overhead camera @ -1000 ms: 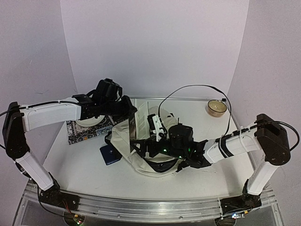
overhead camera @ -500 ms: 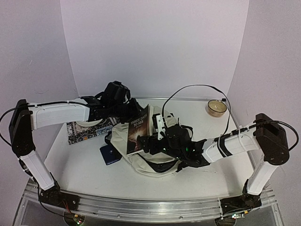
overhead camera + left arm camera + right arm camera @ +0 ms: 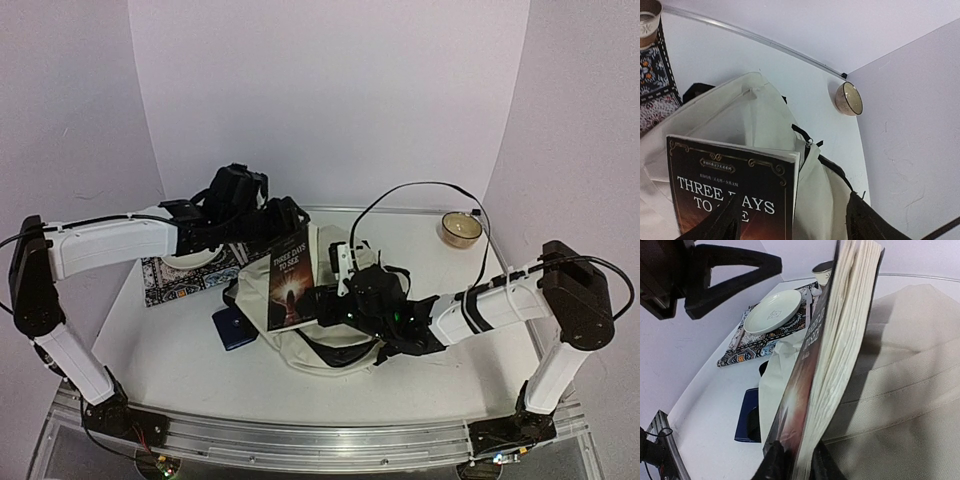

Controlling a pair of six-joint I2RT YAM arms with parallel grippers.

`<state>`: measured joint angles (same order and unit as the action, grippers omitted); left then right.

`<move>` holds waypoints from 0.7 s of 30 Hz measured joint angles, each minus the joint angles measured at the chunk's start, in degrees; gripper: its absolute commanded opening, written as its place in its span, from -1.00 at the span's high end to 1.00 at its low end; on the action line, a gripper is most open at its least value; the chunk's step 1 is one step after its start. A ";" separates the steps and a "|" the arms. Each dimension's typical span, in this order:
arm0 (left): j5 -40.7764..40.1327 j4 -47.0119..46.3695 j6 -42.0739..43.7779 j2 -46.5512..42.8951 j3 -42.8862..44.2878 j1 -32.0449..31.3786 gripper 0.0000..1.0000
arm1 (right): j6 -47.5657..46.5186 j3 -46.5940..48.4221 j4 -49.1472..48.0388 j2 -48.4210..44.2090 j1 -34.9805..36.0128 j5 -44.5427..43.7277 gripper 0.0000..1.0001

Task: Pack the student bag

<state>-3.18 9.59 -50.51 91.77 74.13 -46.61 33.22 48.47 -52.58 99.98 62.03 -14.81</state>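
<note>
The cream fabric student bag (image 3: 295, 350) lies slumped on the table (image 3: 180, 350), black straps and zipper showing.

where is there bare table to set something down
Bare table runs along the near edge in front of the student bag, and at far right between the bag and the small bowl. Crowded on the left: patterned mat, navy pouch, book.

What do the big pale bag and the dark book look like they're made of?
The bag looks like matte cream woven cloth: it creases and shows stitched seams. The book seems a paperback: smooth dark cover, pale paper page edges.
</note>
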 measured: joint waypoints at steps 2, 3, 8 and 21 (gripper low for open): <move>-1.08 -0.25 2.67 -2.28 -1.48 0.00 -0.63 | 1.02 0.00 0.02 -0.08 -0.41 1.17 1.00; -1.65 -0.38 4.27 -3.54 -2.34 0.00 -0.65 | 1.53 0.00 0.05 -0.19 -0.64 1.81 1.00; -3.38 -0.66 12.98 -8.89 -6.30 0.00 -0.67 | 4.66 -0.39 2.25 -3.03 -3.73 6.48 1.00; 1.17 -0.64 30.01 -12.92 -10.21 -0.16 -0.72 | 8.40 -0.51 16.81 -21.60 -14.65 11.58 1.00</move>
<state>-2.01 8.95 -20.50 78.85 63.92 -46.77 41.61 47.96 -35.77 78.39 47.37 -3.23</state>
